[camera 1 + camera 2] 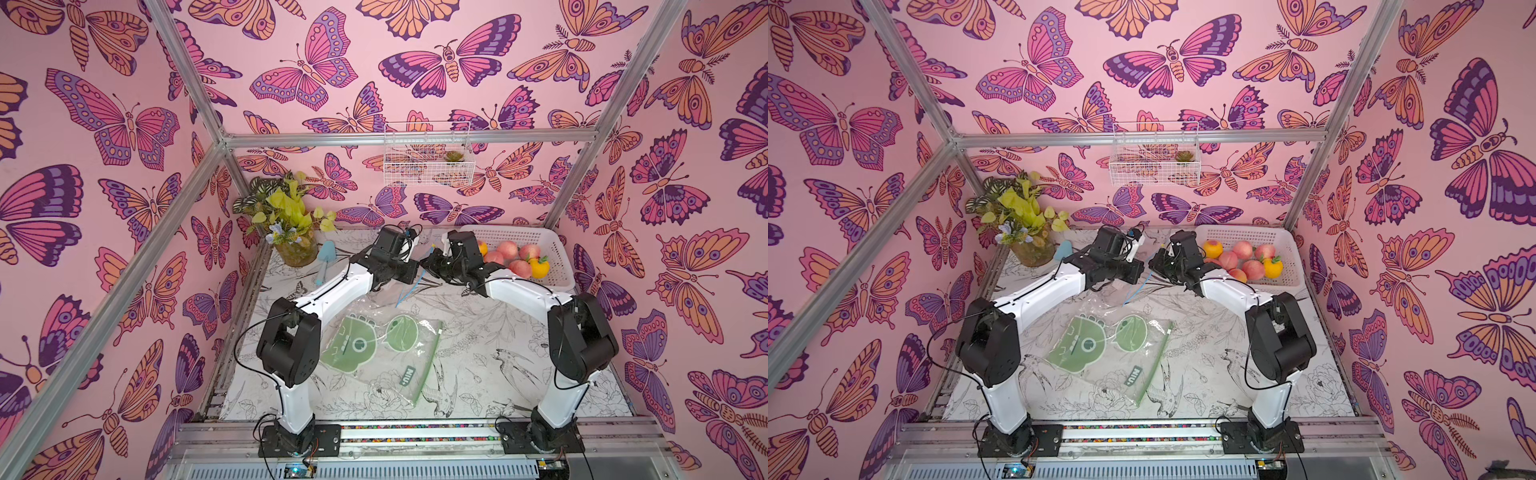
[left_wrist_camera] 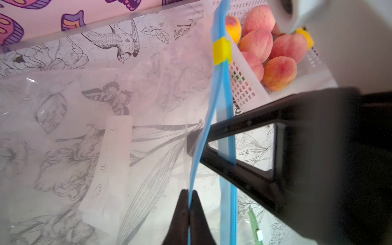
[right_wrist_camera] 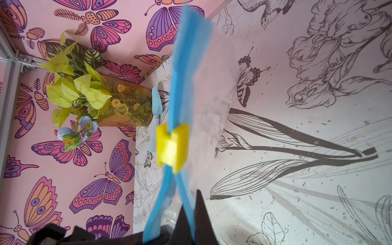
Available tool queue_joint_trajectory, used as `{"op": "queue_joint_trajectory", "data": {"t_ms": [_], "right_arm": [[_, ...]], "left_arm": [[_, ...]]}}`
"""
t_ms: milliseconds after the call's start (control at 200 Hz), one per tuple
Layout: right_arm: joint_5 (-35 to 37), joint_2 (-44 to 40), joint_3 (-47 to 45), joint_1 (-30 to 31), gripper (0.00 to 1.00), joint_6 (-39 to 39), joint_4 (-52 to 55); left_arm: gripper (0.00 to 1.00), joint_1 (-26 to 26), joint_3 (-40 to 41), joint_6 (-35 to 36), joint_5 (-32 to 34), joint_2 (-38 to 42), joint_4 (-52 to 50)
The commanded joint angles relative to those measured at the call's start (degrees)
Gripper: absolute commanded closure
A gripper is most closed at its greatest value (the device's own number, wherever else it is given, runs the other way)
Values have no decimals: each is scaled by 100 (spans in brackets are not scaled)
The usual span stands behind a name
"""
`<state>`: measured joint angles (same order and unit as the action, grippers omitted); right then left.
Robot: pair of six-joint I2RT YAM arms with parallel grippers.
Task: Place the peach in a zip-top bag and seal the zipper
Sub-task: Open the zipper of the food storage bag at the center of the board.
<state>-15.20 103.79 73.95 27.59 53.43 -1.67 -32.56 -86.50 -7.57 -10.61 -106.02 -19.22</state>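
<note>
Both arms reach to 12 o'clock on the tabletop (image 1: 498, 353), and their tips meet over a clear bag (image 2: 148, 106). The left end effector (image 2: 188, 212) is closed narrow, its two dark fingertips pinching one blue strip of the bag's zipper (image 2: 220, 21). The right end effector (image 3: 189, 220) is also closed, clamping the other blue strip. In the left wrist view its black fingers form a closed triangle, with the tip against the zipper.

The two strips run together into the yellow slider (image 3: 172, 146) and split apart on the side toward the end effectors. The mouth is therefore parted along that stretch. The clear film hangs slack from the zipper, and the tabletop's printed flowers show through it.

The peaches (image 1: 508, 250) lie in the white basket (image 1: 536, 239) at about 1 o'clock. They sit just beyond the right wrist and beside a yellow fruit (image 1: 539, 267). In both top views the peaches are apart from the held bag.

A second bag, the green bag (image 1: 386, 353), lies flat near the middle of the tabletop between the two arms, with its green zipper edge toward 3 o'clock. A plant (image 1: 286, 208) stands at 10 o'clock with a pale blue trowel (image 1: 326, 257) just beside it.
</note>
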Motion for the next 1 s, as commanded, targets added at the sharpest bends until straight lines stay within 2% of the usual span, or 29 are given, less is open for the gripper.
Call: {"op": "queue_joint_trajectory", "data": {"t_ms": [0,110,245,381,491,636,766,871,941,996], "right_arm": [[262,-172,34,44,100,-338,438],[574,-192,173,53,100,-742,1036],[1231,-337,300,92,93,-1197,1743],[1649,-439,482,157,90,-1519,2219],[1270,-465,524,176,86,-1585,2130],[358,-478,436,185,75,-1395,1558],[-16,-424,462,228,64,-1236,1281],[-78,-413,462,270,59,-1151,1138],[218,-389,526,333,53,-1167,1332],[523,-345,583,380,53,-1168,1539]], "left_arm": [[100,-14,133,50,231,80,-7],[100,-14,125,-118,563,328,-6],[100,-29,140,-253,1167,619,-10],[100,-127,212,-269,1709,846,-10],[100,-222,238,-362,1616,959,-19],[100,-289,209,-742,1343,1025,-12],[100,-352,118,-1001,1083,927,-16],[100,-455,92,-1111,1181,852,-17],[100,-501,48,-1203,1205,822,-16],[100,-536,-1,-1259,1245,787,-14]]}}
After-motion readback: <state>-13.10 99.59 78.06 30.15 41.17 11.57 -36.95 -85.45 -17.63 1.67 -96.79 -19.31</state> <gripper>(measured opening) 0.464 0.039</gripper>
